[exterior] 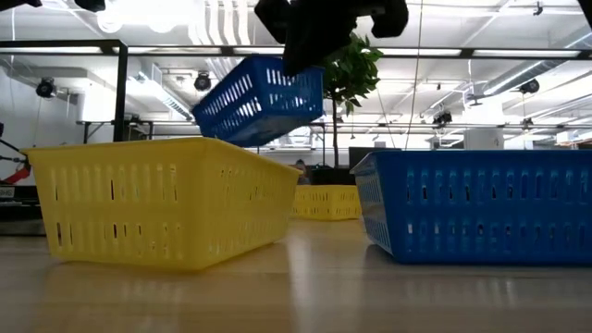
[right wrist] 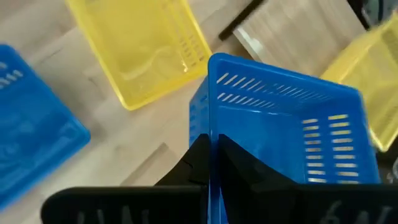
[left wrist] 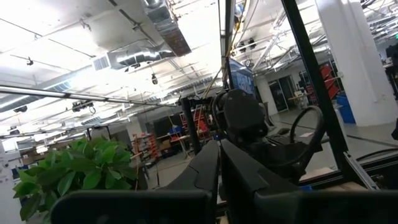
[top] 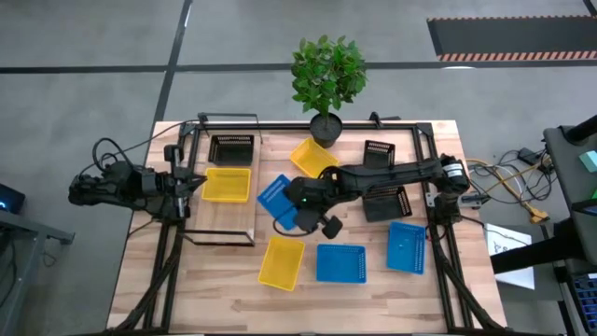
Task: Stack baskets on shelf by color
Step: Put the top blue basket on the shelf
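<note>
My right gripper [top: 297, 207] is shut on a blue basket [top: 275, 198], carried in the air just right of the shelf [top: 224, 222]. In the low view this basket [exterior: 259, 97] hangs tilted under the gripper [exterior: 314, 37]. On the shelf's board sit a black basket [top: 231, 149] and a yellow basket [top: 227, 184]. On the table lie two yellow baskets [top: 312, 157] [top: 282, 261], two blue [top: 340, 263] [top: 406, 245] and two black [top: 378, 154] [top: 387, 201]. My left gripper [top: 189, 184] waits, shut, at the shelf's left edge. My right gripper [right wrist: 210, 155] holds the blue basket [right wrist: 280, 124] by one wall's rim [right wrist: 211, 118], one finger inside the basket and one outside. The fingers come from above, slanting from the table's right. The basket is lifted clear of the table and tilted.
A potted plant [top: 326, 75] stands at the table's far edge. The black metal frame [top: 424, 140] runs around the tabletop. Bare board shows on the near part of the shelf. A yellow basket [exterior: 157, 199] and a blue one [exterior: 481, 203] stand close to the low camera.
</note>
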{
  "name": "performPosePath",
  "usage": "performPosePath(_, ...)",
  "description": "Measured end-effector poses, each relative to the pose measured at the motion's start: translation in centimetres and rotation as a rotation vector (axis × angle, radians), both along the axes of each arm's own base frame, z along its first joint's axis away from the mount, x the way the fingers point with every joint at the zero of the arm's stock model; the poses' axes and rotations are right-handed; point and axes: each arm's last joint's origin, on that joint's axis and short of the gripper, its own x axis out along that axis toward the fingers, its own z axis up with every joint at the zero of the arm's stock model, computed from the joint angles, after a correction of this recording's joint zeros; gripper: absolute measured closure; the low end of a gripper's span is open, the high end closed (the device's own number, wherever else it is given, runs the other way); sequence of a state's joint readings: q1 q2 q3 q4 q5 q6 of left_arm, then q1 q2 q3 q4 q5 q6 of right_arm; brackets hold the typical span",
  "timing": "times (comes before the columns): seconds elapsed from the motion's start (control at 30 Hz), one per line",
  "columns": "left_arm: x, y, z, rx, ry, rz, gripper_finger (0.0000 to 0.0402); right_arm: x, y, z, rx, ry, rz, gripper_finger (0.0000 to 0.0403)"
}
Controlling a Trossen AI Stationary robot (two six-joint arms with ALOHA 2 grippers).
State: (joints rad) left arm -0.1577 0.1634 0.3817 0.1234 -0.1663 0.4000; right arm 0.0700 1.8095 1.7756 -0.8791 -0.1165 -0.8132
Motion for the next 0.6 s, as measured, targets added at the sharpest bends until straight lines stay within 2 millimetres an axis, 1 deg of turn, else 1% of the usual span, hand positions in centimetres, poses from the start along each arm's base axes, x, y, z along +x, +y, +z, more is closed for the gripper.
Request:
performPosePath(0.17, 0.0, 0.0, 0.0, 0.0, -0.001, 0.0, 0.04, 0.1, -0.5, 0.0, -0.064, -0.02, 0.087, 0.0394)
performPosePath(0.27, 0.0, 0.0, 0.0, 0.0, -0.001, 0.001, 0.04, 0.4, -0.9, 0.2, -0.089, -0.066, 0.157, 0.0394)
performPosePath(0.47, 0.0, 0.0, 0.1, -0.001, -0.009, 0.0, 0.04, 0.9, -1.8, 0.6, -0.037, -0.187, 0.366, 0.0394)
performPosePath(0.6, -0.1, 0.0, 0.2, -0.003, -0.021, 0.0, 0.04, 1.5, -3.0, 0.1, -0.014, -0.238, 0.446, 0.0394)
